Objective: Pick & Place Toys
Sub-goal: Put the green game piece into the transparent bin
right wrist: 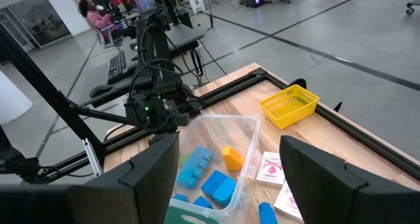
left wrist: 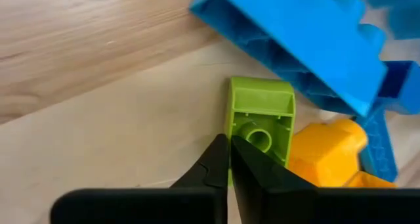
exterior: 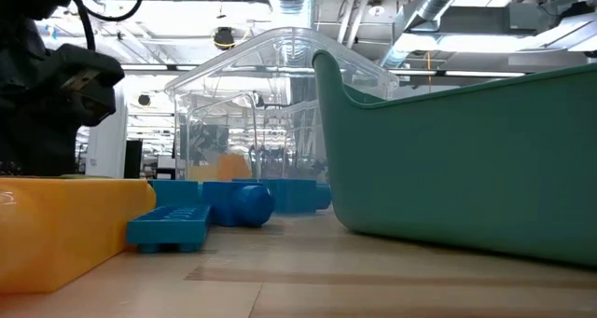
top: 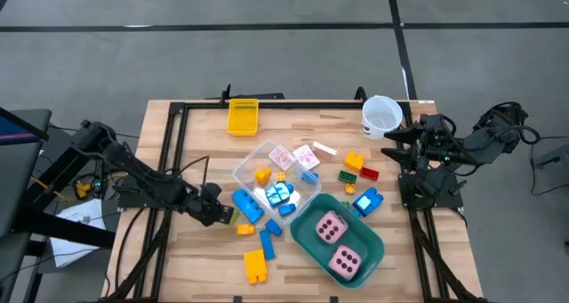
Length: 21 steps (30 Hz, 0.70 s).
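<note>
Green plastic right at the fingertips: the left tool (left wrist: pixel 228 140) has its two dark fingers pressed together, tips touching the near wall of a small green brick (left wrist: pixel 262 109). I cannot tell whether that thin wall is actually caught between them or whether they have closed just beside it.

The brick lies hollow side up on the wooden surface (top: pixel 196 259), left of centre. A big blue brick (left wrist: pixel 295 33) leans in just beyond it, and an orange-yellow brick (left wrist: pixel 325 152) sits hard against its side.

It looks like a light, stiff, smooth piece, easy to flick away. A pinch on one thin wall looks shaky to me; spanning the two long outer walls would seat it better, though the crowding neighbours leave little room.

Further out, the clear tub (top: pixel 244 170) stands to the right with bricks inside, pink-white cards (top: pixel 293 155) on its far side. Nearer is the teal tub (top: pixel 373 250) with two pink dice (top: pixel 331 227), and loose bricks lie all around.

Over at the right edge, the right tool (top: pixel 391 146) waits partly open beside the white cup (top: pixel 382 115), holding nothing.
</note>
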{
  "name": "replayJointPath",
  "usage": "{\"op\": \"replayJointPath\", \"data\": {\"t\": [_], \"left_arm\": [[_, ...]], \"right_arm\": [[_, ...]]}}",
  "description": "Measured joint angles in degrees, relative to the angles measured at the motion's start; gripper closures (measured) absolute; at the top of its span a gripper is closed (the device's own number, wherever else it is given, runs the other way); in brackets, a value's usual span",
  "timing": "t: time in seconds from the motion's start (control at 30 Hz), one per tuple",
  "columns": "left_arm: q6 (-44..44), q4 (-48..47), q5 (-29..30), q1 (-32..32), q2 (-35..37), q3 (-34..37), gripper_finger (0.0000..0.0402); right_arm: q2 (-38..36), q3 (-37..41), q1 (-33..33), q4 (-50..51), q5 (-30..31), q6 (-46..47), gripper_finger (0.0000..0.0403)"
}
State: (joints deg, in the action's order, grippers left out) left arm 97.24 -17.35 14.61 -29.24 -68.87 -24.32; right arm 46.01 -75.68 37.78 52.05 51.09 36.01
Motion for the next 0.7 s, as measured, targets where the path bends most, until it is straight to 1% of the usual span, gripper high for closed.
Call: {"op": "replayJointPath", "data": {"t": [0.37, 0.7], "left_arm": [[-3.98, 0.38, 1.68, -0.04, 5.12, -0.04, 0.04], [-9.46, 1.21, 2.01, -0.04, 12.43, -0.07, 0.0401]], "right_arm": [[0.01, 0.0, -0.02, 0.06, 0.0, 0.0, 0.0148], [0.01, 0.02, -0.02, 0.24, 0.0, -0.02, 0.0148]]}}
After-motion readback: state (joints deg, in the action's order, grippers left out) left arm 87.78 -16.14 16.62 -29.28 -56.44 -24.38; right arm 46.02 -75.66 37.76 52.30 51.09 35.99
